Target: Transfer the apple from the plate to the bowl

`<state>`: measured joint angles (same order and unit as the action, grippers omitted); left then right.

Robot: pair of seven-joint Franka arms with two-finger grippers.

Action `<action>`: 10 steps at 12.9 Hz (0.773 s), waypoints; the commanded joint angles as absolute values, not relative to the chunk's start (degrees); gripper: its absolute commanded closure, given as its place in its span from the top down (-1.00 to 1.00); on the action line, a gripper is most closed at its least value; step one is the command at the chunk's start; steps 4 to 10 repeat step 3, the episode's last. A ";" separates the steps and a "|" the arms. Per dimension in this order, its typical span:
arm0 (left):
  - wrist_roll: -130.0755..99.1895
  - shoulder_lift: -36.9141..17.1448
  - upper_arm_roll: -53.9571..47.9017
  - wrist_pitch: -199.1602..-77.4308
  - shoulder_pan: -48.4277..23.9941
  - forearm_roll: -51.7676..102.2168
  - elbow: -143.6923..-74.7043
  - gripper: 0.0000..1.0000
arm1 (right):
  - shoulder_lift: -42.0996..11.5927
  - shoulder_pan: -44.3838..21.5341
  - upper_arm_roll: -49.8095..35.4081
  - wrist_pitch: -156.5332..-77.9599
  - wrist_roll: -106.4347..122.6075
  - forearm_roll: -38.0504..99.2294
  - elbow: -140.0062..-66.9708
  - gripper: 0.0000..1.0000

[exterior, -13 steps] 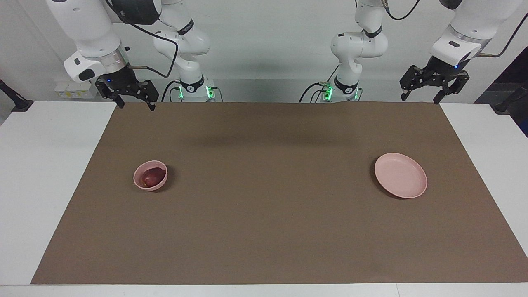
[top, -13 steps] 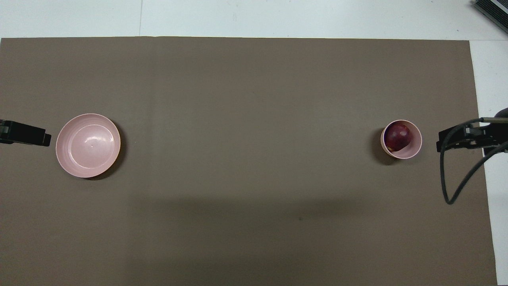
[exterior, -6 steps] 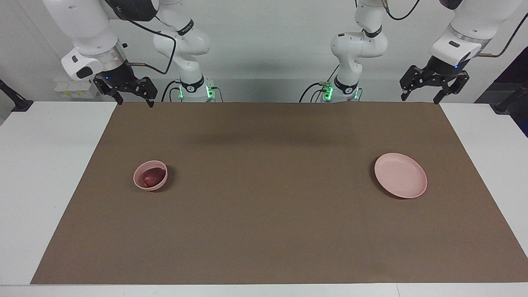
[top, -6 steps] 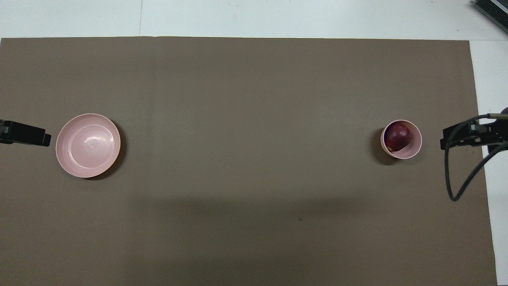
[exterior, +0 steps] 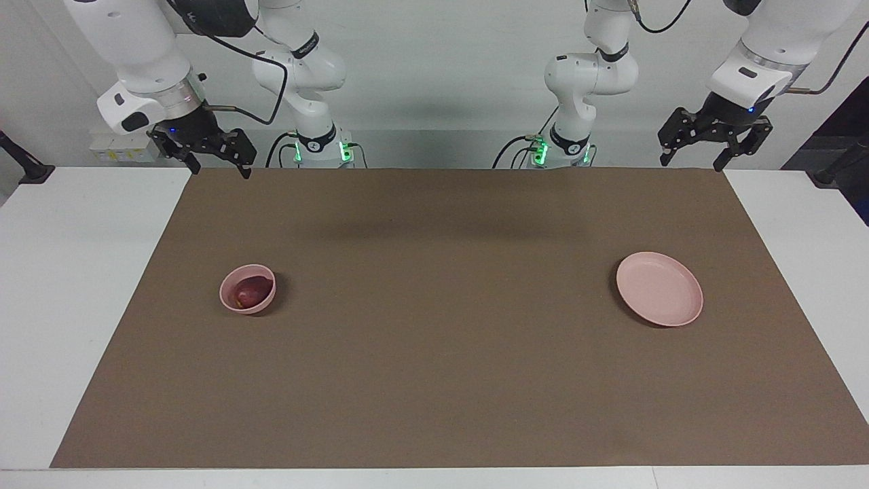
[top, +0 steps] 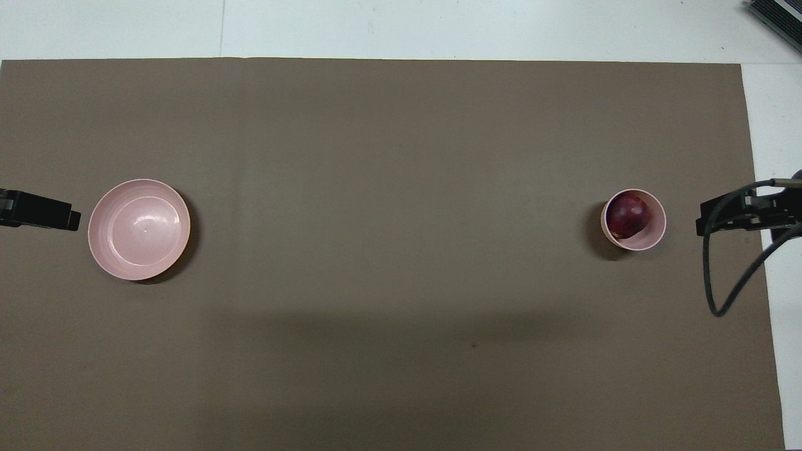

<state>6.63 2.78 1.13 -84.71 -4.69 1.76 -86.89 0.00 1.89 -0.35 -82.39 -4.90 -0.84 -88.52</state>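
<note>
1. Count: one apple (exterior: 250,292), one bowl (exterior: 232,304), one plate (exterior: 659,288), one brown mat (exterior: 448,319), two arms, two grippers.
2. Right gripper (exterior: 216,167): raised, hanging over the mat's corner at the robots' edge, right arm's end. Fingers point down and stand spread wide, nothing between them. Its arm comes down from above with the wrist turned outward toward the table's end; a black cable (exterior: 275,95) loops off the wrist.
3. Bowl: sits on the mat well below and apart from the right gripper, toward the table's middle depth, at the right arm's end. In the overhead view the bowl (top: 655,235) shows just beside the right gripper (top: 700,224), which does not touch it.
4. Apple: lies inside the bowl, dark red, with a yellowish patch at its rim-side edge in the overhead view (top: 628,215). It is free of both grippers.
5. Plate: bare, flat on the mat at the left arm's end, well apart from the bowl. In the overhead view the plate (top: 139,228) lies just beside the left gripper's tip (top: 74,220).
6. Left gripper (exterior: 692,161): raised over the mat's corner at the robots' edge, left arm's end. Fingers point down, set wide apart, holding nothing. Its arm waits, wrist angled outward.
</note>
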 commanded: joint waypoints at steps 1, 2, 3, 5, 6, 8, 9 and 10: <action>6.68 4.04 0.79 -84.81 -4.04 1.05 -88.24 1.00 | -0.70 2.55 -0.35 -82.27 -3.78 0.35 -87.36 1.00; 6.59 4.04 0.79 -84.81 -4.04 1.05 -88.24 1.00 | -0.79 2.55 -0.35 -82.27 -3.78 0.35 -87.36 1.00; 6.59 4.04 0.70 -84.81 -4.04 1.05 -88.24 1.00 | -0.79 2.55 -0.35 -82.27 -3.78 0.35 -87.36 1.00; 6.59 4.04 0.70 -84.81 -4.04 1.05 -88.24 1.00 | -0.79 2.55 -0.35 -82.27 -3.78 0.35 -87.36 1.00; 6.59 4.04 0.70 -84.81 -4.04 1.05 -88.24 1.00 | -0.79 2.55 -0.35 -82.27 -3.78 0.35 -87.36 1.00; 6.59 4.04 0.70 -84.81 -4.04 1.05 -88.24 1.00 | -0.79 2.55 -0.35 -82.27 -3.78 0.35 -87.36 1.00; 6.59 4.04 0.70 -84.81 -4.04 1.05 -88.24 1.00 | -0.79 2.55 -0.35 -82.27 -3.78 0.35 -87.36 1.00; 6.59 4.04 0.70 -84.81 -4.04 1.05 -88.24 1.00 | -0.79 2.55 -0.35 -82.27 -3.78 0.35 -87.36 1.00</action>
